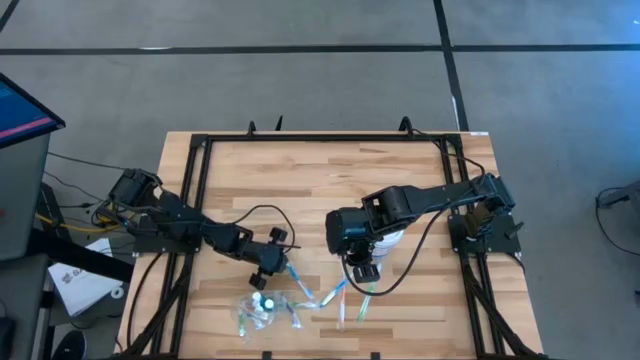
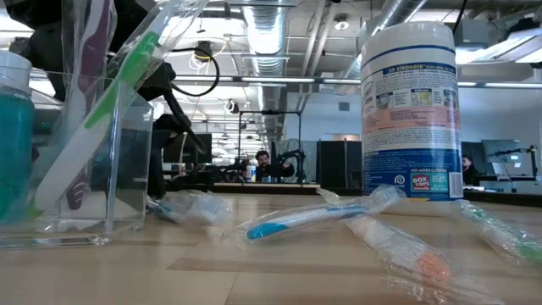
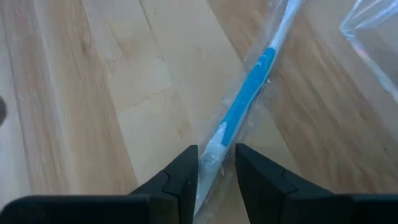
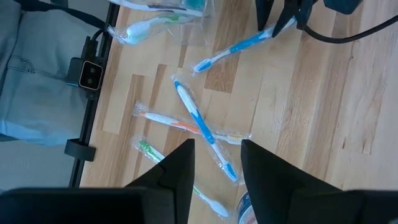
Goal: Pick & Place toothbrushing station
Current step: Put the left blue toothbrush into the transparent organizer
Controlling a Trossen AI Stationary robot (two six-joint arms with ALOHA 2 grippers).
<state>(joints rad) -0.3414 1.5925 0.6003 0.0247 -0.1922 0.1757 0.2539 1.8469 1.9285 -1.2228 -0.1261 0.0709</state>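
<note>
Left gripper (image 3: 216,163): jaws closing around the handle end of a blue-and-white toothbrush in a clear wrapper (image 3: 247,99), which lies along the wooden table (image 3: 93,93) ahead of them.

A clear plastic holder (image 2: 93,152), beside those jaws, already holds a green-accented toothbrush (image 2: 127,76).

Right gripper (image 4: 214,163): jaws apart, nothing held, hung above a crossed blue toothbrush (image 4: 196,118) and orange toothbrush (image 4: 180,124). Several brushes are left loose, so the task is judged only partly done.

Holder contents are hard to count; bottles are hard to make out.
</note>
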